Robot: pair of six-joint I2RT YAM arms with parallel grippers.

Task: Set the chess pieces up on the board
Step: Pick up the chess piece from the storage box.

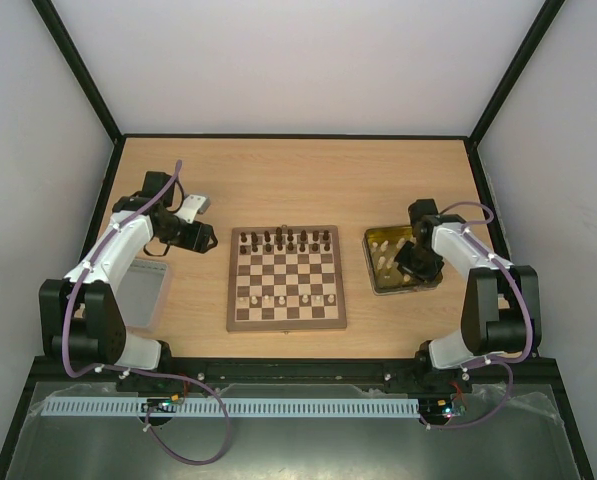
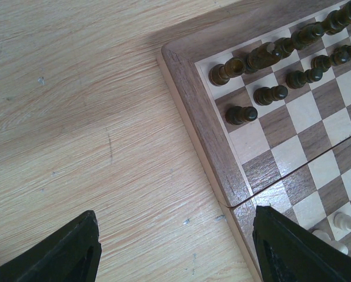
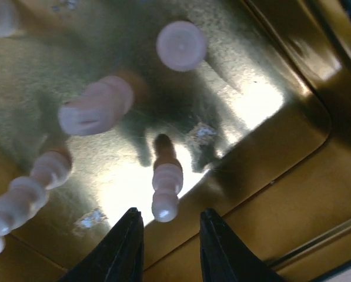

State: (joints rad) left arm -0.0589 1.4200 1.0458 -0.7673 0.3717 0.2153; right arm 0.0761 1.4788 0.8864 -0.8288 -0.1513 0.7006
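The chessboard [image 1: 286,306] lies mid-table, with dark pieces [image 1: 283,240] along its far rows and a few cream pieces [image 1: 278,298] near the front. In the left wrist view the board corner [image 2: 190,82] and dark pieces [image 2: 271,93] show. My left gripper [image 2: 175,249] is open and empty, above the table just left of the board. My right gripper [image 3: 170,226] is open low inside the yellow tray [image 3: 269,194], with an upright cream piece [image 3: 166,191] just beyond its tips, not gripped. Other cream pieces [image 3: 96,106] stand or lie in the tray.
The yellow tray [image 1: 373,277] sits right of the board. A grey translucent lid [image 1: 148,292] lies at the left near the left arm's base. Dark frame walls bound the table.
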